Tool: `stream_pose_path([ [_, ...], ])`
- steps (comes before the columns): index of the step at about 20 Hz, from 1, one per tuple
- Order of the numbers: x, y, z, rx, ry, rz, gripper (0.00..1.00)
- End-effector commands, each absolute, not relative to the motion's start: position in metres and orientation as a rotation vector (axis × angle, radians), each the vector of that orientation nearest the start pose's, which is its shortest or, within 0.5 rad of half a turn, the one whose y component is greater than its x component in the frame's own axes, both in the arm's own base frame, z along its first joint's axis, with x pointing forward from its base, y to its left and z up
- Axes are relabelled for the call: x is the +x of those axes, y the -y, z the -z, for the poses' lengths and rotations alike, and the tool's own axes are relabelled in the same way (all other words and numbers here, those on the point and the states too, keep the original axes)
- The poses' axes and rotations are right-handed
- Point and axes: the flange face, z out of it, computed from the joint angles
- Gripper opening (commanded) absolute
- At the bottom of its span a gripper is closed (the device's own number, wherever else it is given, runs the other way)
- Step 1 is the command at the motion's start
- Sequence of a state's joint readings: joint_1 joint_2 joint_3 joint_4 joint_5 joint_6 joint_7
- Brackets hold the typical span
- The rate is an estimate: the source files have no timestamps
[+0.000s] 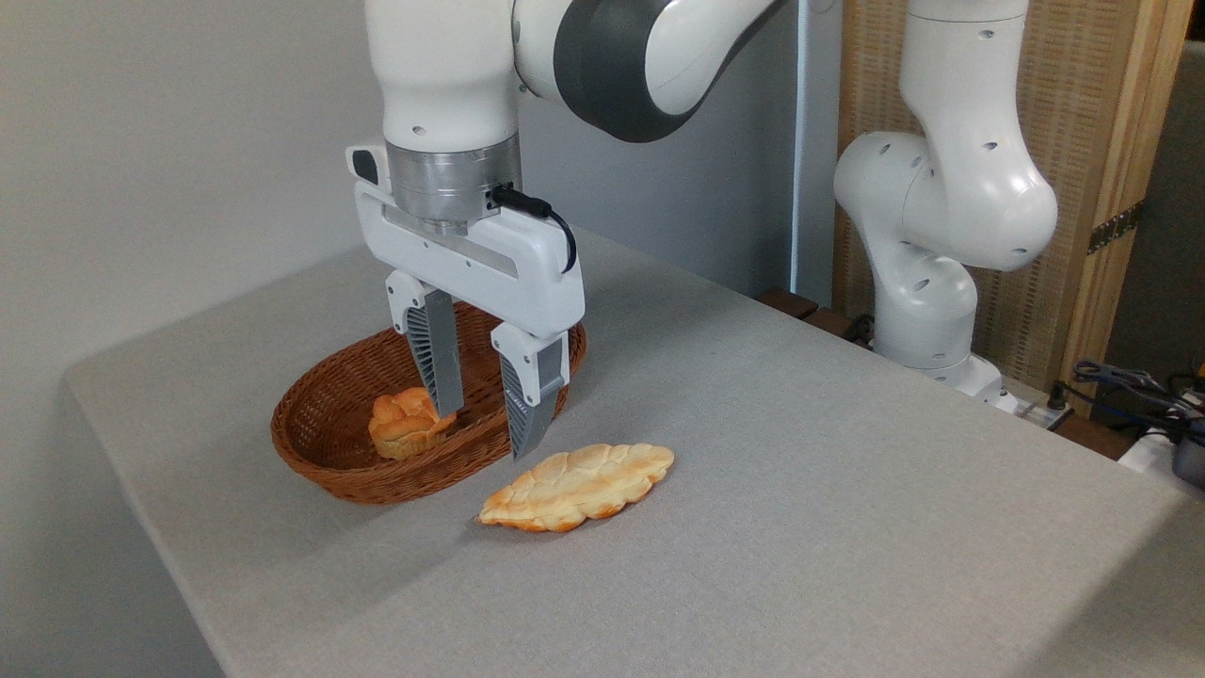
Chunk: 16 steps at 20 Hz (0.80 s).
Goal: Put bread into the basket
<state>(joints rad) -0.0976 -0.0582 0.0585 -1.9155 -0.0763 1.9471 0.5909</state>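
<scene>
Gripper (pixel 482 426) hung wide and empty over basket (pixel 320 443) — next I judged: shift above braided loaf (pixel 579 487), descend, close.

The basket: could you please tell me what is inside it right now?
Inside the basket sits one small orange knotted bun. The gripper, jaws open, covers part of the interior. The bread lies outside on the table.

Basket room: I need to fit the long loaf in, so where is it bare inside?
The basket is bare along its left and far side. Its near right is crowded: the small bun sits there, with the open hand above. The long loaf lies outside on the table.
</scene>
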Motion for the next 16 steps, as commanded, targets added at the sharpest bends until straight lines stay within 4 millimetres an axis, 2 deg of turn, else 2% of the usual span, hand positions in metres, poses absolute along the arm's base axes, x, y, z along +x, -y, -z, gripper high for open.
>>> stream_pose_path([
  [1, 0.545, 0.025, -0.522, -3.006, -1.092, 0.064, 1.00],
  [5, 0.538, 0.024, -0.513, -2.915, -1.361, -0.014, 1.00],
  [10, 0.527, 0.021, -0.475, -2.704, -1.789, -0.125, 1.00],
  [16, 0.522, 0.020, -0.453, -2.642, -1.902, -0.195, 1.00],
])
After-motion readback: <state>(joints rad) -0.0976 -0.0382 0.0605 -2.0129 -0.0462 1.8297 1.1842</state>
